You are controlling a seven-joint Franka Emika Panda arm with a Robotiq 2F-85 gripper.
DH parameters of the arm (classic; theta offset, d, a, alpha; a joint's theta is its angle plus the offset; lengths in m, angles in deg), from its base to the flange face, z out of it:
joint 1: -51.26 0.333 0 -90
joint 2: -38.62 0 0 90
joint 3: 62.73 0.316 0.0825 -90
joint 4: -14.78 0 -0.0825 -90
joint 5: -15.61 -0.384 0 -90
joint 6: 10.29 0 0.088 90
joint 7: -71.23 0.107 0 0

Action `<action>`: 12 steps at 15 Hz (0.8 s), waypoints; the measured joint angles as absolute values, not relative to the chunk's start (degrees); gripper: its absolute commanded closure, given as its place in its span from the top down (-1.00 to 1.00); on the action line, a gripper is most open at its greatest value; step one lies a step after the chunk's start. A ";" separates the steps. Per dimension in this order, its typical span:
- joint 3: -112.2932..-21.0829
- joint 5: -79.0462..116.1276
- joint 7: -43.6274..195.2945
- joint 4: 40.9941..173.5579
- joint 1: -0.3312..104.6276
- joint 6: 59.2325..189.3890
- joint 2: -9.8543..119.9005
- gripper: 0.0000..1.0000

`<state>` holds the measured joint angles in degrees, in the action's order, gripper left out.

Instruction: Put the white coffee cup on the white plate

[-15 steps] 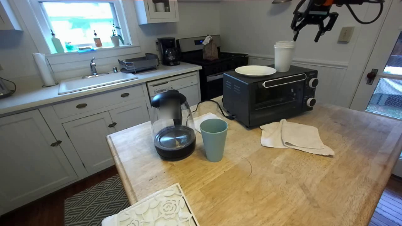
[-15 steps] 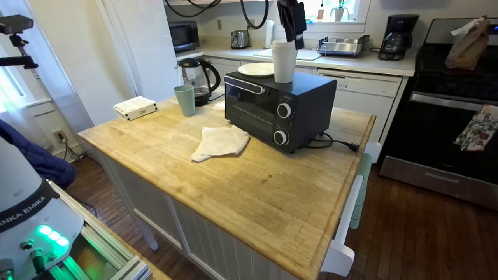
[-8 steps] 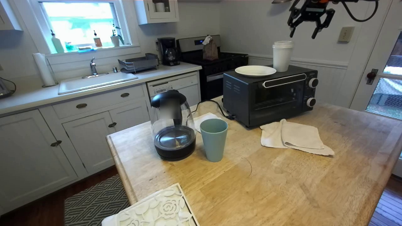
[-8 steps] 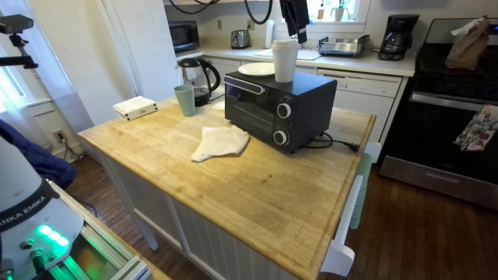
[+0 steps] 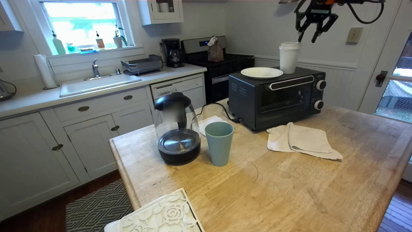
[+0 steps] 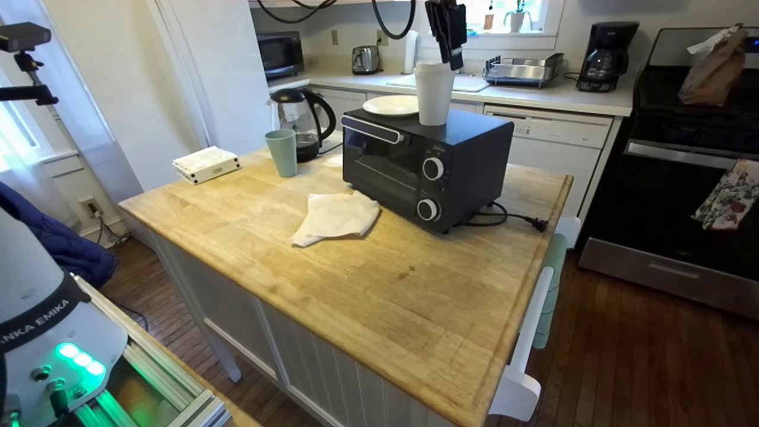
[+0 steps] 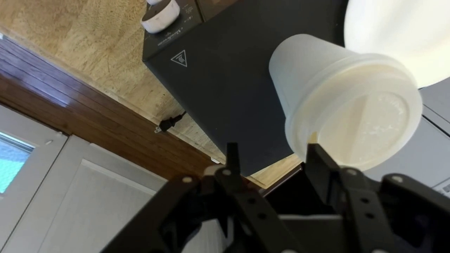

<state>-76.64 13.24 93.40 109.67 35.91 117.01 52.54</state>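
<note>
The white coffee cup (image 5: 289, 59) stands upright with its lid on, on top of the black toaster oven. It also shows in an exterior view (image 6: 434, 98) and in the wrist view (image 7: 309, 70). The white plate (image 5: 261, 72) lies flat on the oven beside the cup; in the wrist view the plate (image 7: 393, 31) is apart from the cup's base. My gripper (image 5: 306, 41) is just above and beside the lid, jaws partly apart with nothing between them. In the wrist view (image 7: 272, 147) one fingertip overlaps the lid's edge; I cannot tell whether it touches.
The black toaster oven (image 5: 276, 100) stands on the wooden table (image 5: 289, 193). A kettle (image 5: 178, 141), a teal cup (image 5: 220, 145) and a folded cloth (image 5: 302, 141) lie around it. A white carved box (image 6: 206, 165) sits at the table's end.
The gripper rose and moved left in an exterior view, then came down again, and its fingertips now look closer together. The cup shifted slightly toward the plate early on and stays upright.
</note>
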 measured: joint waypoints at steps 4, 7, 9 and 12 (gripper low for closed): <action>-76.35 13.00 92.99 108.84 35.93 117.09 52.84 0.34; -76.05 12.84 92.26 108.37 35.99 117.09 52.82 0.35; -75.87 12.58 91.76 108.30 36.01 117.09 52.83 0.31; -75.71 11.25 90.53 108.30 36.01 117.08 53.14 0.28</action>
<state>-75.71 11.25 90.53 108.30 36.01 117.08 53.14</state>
